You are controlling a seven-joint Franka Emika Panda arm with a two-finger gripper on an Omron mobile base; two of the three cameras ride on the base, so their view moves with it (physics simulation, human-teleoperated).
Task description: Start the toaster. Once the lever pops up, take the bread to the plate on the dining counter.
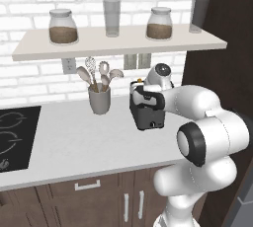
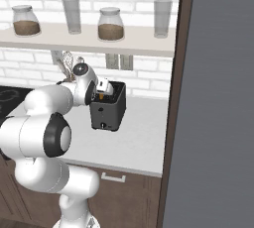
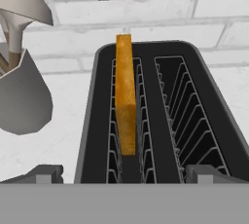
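I have the gripper [image 3: 121, 177] poised just above the toaster [image 3: 146, 116], its two grey fingertips [image 3: 46, 173] spread wide to either side and holding nothing. Straight ahead between them, the bread [image 3: 125, 96] stands upright in the left slot, sticking up above the toaster's top, its thin edge toward me and its long axis running away toward the brick wall. So I judge the next move is a short drop onto the slice. The toaster sits on the white worktop [image 1: 74, 142], near the grey utensil cup [image 1: 99, 100].
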